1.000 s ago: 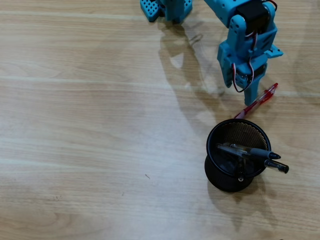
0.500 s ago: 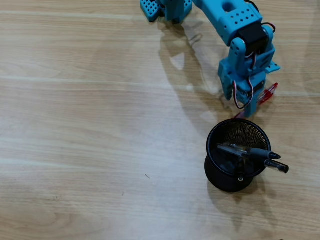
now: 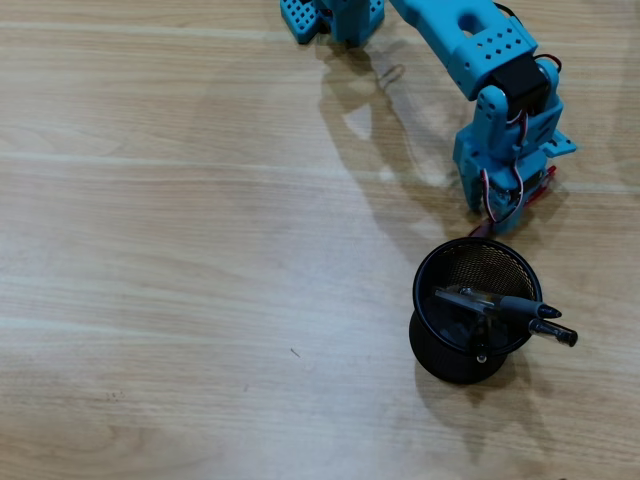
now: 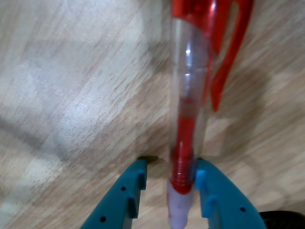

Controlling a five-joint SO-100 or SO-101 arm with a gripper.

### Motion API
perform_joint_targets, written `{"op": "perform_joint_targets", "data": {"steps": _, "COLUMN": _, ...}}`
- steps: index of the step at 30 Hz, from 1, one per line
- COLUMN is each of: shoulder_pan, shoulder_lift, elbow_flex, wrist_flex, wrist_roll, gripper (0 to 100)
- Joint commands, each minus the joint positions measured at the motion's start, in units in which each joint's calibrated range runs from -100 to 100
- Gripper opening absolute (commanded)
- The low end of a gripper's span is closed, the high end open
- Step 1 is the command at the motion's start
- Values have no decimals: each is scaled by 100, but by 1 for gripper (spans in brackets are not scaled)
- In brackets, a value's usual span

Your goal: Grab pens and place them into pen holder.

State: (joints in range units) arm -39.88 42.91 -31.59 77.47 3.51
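A red-and-clear pen (image 4: 190, 95) lies flat on the wooden table and runs up the middle of the wrist view. My gripper (image 4: 169, 164) is down at its tip end and open. The pen sits between the two blue fingers, against the right finger (image 4: 219, 195) and with a gap to the left finger (image 4: 128, 195). In the overhead view the gripper (image 3: 505, 205) covers most of the red pen (image 3: 546, 184). Just below stands the black mesh pen holder (image 3: 416, 290), with dark pens (image 3: 500, 303) leaning inside it, their ends poking over its right rim.
The arm's blue base (image 3: 335, 18) stands at the top edge of the overhead view. The holder's dark rim (image 4: 286, 220) shows in the bottom right corner of the wrist view, close to the right finger. Bare wood stretches left of the holder.
The arm has swung right and lowered over the red pen, which now shows only as small bits beside the gripper. The holder and the pens in it have not moved.
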Motion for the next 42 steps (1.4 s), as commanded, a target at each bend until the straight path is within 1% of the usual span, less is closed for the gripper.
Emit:
{"op": "perform_joint_targets", "data": {"steps": 1, "shoulder_pan": -41, "shoulder_lift": -32, "elbow_flex": -63, "wrist_flex": 57, "wrist_roll": -79, "gripper": 7}}
{"op": "perform_joint_targets", "data": {"steps": 4, "shoulder_pan": -22, "shoulder_lift": -40, "elbow_flex": -54, "wrist_flex": 66, "wrist_roll": -288, "gripper": 2}}
{"op": "perform_joint_targets", "data": {"steps": 12, "shoulder_pan": -4, "shoulder_lift": -133, "elbow_flex": -135, "wrist_flex": 66, "wrist_roll": -335, "gripper": 2}}
{"op": "perform_joint_targets", "data": {"steps": 15, "shoulder_pan": 42, "shoulder_lift": -677, "elbow_flex": -126, "wrist_flex": 121, "wrist_roll": -346, "gripper": 2}}
{"op": "perform_joint_targets", "data": {"steps": 23, "shoulder_pan": 398, "shoulder_lift": -2435, "elbow_flex": -687, "wrist_flex": 1560, "wrist_roll": -587, "gripper": 2}}
{"op": "perform_joint_targets", "data": {"steps": 26, "shoulder_pan": 526, "shoulder_lift": -2911, "elbow_flex": -1004, "wrist_flex": 1852, "wrist_roll": -691, "gripper": 2}}
{"op": "perform_joint_targets", "data": {"steps": 28, "shoulder_pan": 636, "shoulder_lift": -3157, "elbow_flex": -1140, "wrist_flex": 1852, "wrist_roll": -807, "gripper": 2}}
{"op": "perform_joint_targets", "data": {"steps": 32, "shoulder_pan": 801, "shoulder_lift": -3454, "elbow_flex": -1429, "wrist_flex": 1679, "wrist_roll": -1184, "gripper": 2}}
{"op": "perform_joint_targets", "data": {"steps": 33, "shoulder_pan": 837, "shoulder_lift": -3539, "elbow_flex": -1674, "wrist_flex": 1378, "wrist_roll": -1498, "gripper": 2}}
{"op": "perform_joint_targets", "data": {"steps": 42, "shoulder_pan": 865, "shoulder_lift": -3547, "elbow_flex": -2352, "wrist_flex": -717, "wrist_roll": -2597, "gripper": 2}}
